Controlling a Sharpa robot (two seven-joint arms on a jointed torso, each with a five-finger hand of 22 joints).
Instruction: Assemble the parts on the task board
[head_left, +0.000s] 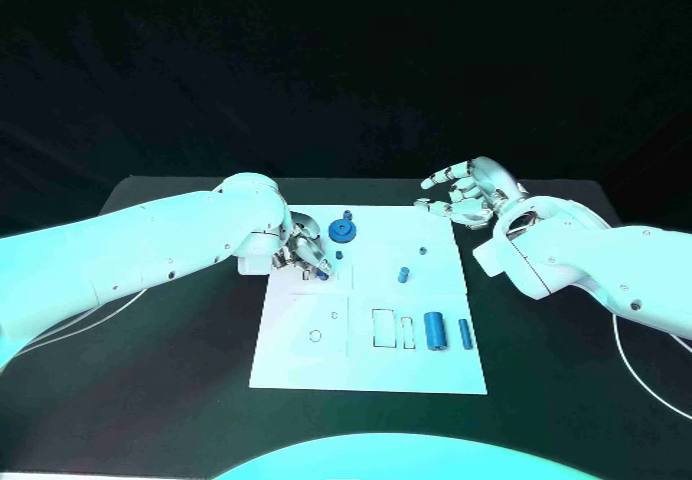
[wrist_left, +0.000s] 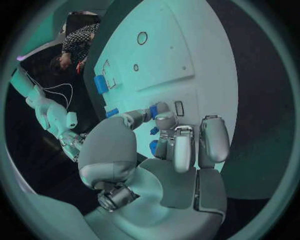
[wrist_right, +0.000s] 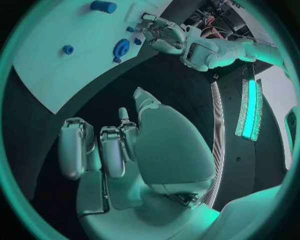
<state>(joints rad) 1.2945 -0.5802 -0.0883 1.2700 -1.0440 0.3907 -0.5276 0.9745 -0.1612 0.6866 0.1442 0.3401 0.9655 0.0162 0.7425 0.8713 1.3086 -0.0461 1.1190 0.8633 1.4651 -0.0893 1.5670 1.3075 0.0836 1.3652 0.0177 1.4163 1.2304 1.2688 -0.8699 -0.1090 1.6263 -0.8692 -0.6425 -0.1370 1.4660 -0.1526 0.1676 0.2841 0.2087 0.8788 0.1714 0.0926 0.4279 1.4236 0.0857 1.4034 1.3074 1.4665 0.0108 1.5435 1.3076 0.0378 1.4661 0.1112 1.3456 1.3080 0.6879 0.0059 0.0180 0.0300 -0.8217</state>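
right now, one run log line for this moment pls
left hand: holds small blue part over task board | right hand: off board, holds nothing | blue gear: on board

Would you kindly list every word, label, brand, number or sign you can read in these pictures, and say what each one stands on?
None: no readable text shows in any view.
The task board bears only outlined shapes, rectangles and small circles, with no letters or numbers.
The blue parts, such as the cylinder, carry no markings.
The left robot hand and the right robot hand show no brand or label.
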